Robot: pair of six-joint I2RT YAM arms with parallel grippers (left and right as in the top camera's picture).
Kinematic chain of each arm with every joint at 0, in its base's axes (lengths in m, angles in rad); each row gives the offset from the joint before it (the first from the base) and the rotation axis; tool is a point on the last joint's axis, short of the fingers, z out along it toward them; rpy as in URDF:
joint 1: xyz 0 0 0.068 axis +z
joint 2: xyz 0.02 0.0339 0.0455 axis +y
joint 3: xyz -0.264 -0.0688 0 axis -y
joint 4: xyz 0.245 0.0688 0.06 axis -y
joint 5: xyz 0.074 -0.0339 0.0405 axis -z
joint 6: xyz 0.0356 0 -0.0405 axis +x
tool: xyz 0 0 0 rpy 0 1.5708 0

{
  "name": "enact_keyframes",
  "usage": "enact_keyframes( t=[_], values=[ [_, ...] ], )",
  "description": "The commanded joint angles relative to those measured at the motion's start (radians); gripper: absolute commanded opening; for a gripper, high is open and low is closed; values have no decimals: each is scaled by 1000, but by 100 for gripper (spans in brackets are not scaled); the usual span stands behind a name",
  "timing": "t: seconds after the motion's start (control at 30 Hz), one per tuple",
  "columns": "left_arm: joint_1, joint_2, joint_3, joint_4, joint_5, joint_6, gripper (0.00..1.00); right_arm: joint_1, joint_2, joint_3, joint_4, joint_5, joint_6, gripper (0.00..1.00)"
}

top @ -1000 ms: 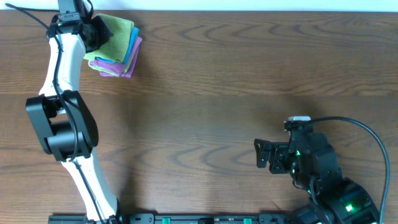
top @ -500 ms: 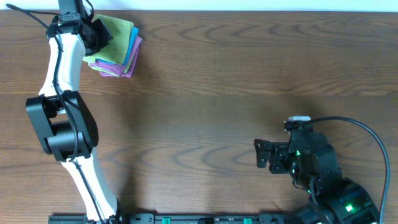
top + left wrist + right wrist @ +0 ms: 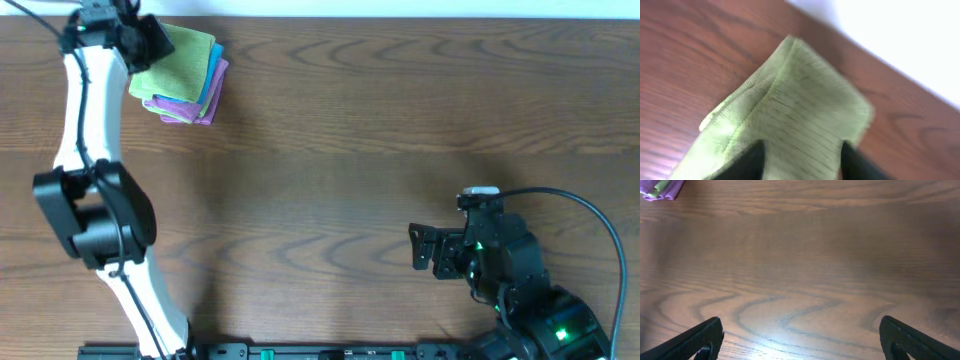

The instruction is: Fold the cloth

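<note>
The green cloth [image 3: 188,52] lies folded on top of a stack, with blue [image 3: 212,80] and purple [image 3: 185,108] folded cloths under it, at the table's far left corner. My left gripper [image 3: 148,38] hovers over the green cloth's left edge. In the left wrist view the green cloth [image 3: 805,110] fills the middle, blurred, and my left gripper [image 3: 800,165] has its two dark fingers [image 3: 747,164] apart above it, open. My right gripper [image 3: 418,248] hovers open high over bare wood at the near right, and the right wrist view shows it [image 3: 802,342] with nothing between the fingers.
The table's far edge [image 3: 880,55] runs just behind the stack, with white beyond it. The stack [image 3: 660,187] shows small at the top left of the right wrist view. Brown wood [image 3: 340,180] separates the two arms.
My left gripper has opened and risen a little. The right arm has not moved.
</note>
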Motion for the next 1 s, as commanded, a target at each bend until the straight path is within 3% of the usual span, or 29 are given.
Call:
enact_keyframes(
  t=[0.0,0.1,0.63,0.97],
  values=[
    [0,-100,43,-48,-1,60,71,-10,-4,-3,0,10,15,99],
    [0,-142,43,-105,-1,89,95,-10,-4,-3,0,10,15,99],
    [0,-311,43,-347,-1,133,95,-10,-4,-3,0,10,15,99],
    [27,-463,43,-605,-27,175,95,-10,-4,-3,0,10,15,99]
  ],
)
